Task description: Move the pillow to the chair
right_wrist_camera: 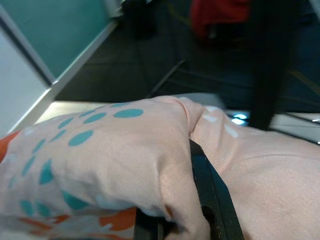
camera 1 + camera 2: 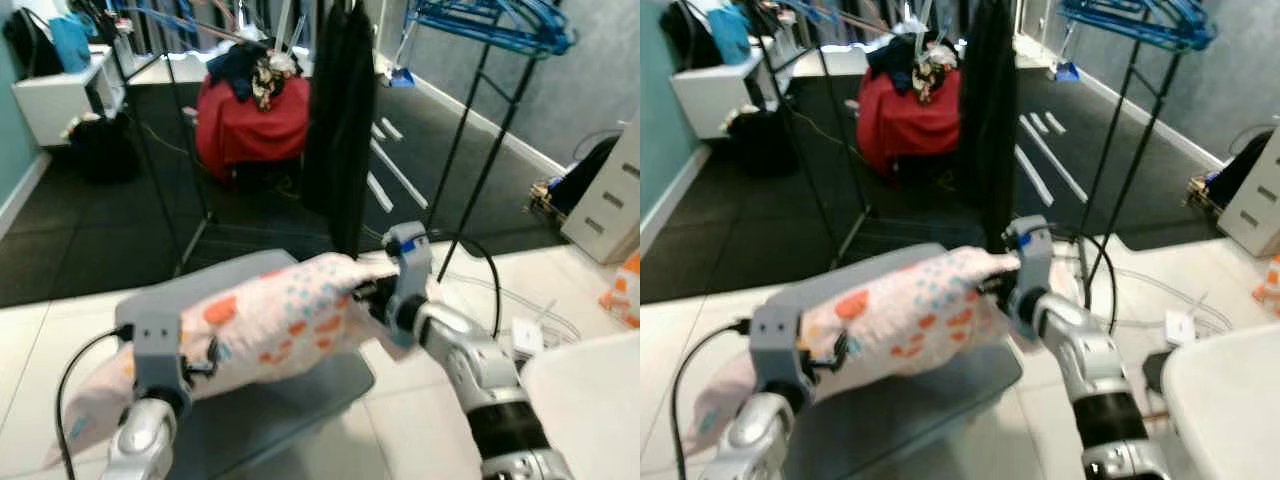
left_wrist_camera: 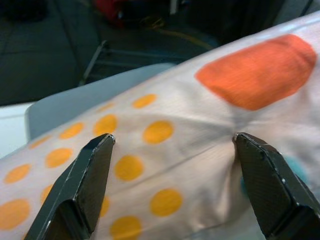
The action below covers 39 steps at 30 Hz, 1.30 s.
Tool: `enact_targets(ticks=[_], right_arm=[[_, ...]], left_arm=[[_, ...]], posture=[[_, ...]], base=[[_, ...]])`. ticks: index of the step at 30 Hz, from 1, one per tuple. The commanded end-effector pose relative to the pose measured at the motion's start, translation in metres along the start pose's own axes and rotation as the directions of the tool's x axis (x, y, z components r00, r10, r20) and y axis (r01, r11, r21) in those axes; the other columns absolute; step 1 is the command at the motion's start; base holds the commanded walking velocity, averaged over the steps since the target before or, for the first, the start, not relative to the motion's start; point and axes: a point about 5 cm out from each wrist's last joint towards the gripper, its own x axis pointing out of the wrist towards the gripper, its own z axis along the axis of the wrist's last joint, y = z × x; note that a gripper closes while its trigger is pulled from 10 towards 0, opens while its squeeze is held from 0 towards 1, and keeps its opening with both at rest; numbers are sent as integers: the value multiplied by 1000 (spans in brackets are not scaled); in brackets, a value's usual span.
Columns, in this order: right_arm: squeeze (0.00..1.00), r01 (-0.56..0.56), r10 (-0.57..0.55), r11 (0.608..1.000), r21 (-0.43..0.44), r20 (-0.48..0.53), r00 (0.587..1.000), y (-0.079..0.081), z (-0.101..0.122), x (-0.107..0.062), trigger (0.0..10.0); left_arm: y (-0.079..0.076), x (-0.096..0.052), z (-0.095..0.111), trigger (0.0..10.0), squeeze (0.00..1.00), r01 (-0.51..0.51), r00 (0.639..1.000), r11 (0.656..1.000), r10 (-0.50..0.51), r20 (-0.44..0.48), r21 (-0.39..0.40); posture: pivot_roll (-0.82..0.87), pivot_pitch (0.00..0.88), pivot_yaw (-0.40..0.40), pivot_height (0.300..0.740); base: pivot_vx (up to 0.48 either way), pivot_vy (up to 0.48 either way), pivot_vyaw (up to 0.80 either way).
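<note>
- No brand, label or writing can be read on anything here.
- The pillow (image 2: pixel 270 325) is soft, puffy, pale pink cloth printed with dots: small orange ones, teal ones, and a few big orange blotches. It creases where it is squeezed.
- It hangs lengthwise between the two arms, just above the seat of the chair (image 2: pixel 260 415); whether it touches the seat I cannot tell.
- The chair is smooth grey plastic with rounded corners, its back edge showing behind the pillow.
- The left pincer (image 3: pixel 172 187) is at the pillow's left end. Its two black, textured fingers (image 3: pixel 92 175) are spread wide, with the cloth bulging between them and pressing against both.
- The right pincer (image 1: pixel 200 200) is at the pillow's right end, pinching a fold of the cloth; one flat black finger (image 1: pixel 210 195) shows buried in the fabric, which wraps around it.
- Beyond the pillow stands a thin black metal rack (image 2: pixel 345 120) with a long black garment hanging from it.
- Farther behind the pillow, a rounded seat draped in red cloth (image 2: pixel 250 125) carries a heap of dark and patterned clothes.
- To the right of the pillow, a bunch of blue hangers hangs on the slim black rack.
- The floor under the chair is glossy pale tile; behind the pillow it turns to dark matting.
</note>
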Motion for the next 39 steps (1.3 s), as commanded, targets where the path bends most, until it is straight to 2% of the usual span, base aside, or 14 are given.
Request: enact_targets(ticks=[1,8,16,18,21,24,26,29,32,35,39], right_arm=[[0,-30,32,999,-18,90,995,7,17,2,10000],[0,-20,21,1000,-17,92,996,6,18,3,10000],[0,101,-101,995,0,90,991,-9,21,2,10000],[0,101,-101,995,0,90,991,-9,21,2,10000],[0,171,-170,985,-4,95,981,-18,23,1,10000],[0,182,-181,983,-4,96,979,-19,24,0,10000],[0,253,-249,966,-55,77,966,-26,21,-2,10000],[0,306,-301,949,-77,69,951,-33,20,-4,10000],[0,418,-413,899,-128,67,908,-47,20,-10,10000],[0,450,-446,882,-142,59,893,-52,18,-12,10000],[0,458,-457,877,-146,46,888,-52,15,-11,10000]], left_arm=[[6,-3,-7,10000,0,-17,999,1000,17,-34,0],[5,-3,-6,10000,0,-14,999,1000,14,-32,0],[2,-1,-5,10000,0,-4,1000,1000,4,-26,-4],[2,-1,-5,10000,0,-4,1000,1000,4,-26,-4],[3,0,-4,10000,0,-3,1000,1000,3,-23,-5],[3,0,-4,10000,0,-2,1000,1000,2,-23,-6],[2,1,-3,10000,0,-2,1000,1000,1,-20,-15],[1,2,-3,10000,0,-2,1000,999,1,-16,-34],[1,4,-1,10000,0,2,1000,999,-3,-10,-48],[0,5,0,10000,0,8,1000,999,-8,-7,-48],[0,6,0,10000,0,12,1000,999,-12,-4,-48]], posture=[[-177,27,-56,740],[-179,28,-57,740],[-183,26,-53,740],[-183,26,-53,740],[-184,26,-52,740],[-184,26,-52,740],[-189,25,-47,740],[-192,24,-46,740],[-192,20,-43,740],[-191,16,-44,740],[-190,13,-44,740]], base=[[0,-480,0],[0,-480,0],[0,-480,-710],[0,-480,-712],[0,-480,-706],[0,-480,-706],[0,-480,-697],[0,-160,-690],[0,0,-688],[0,0,-688],[0,0,-688]])
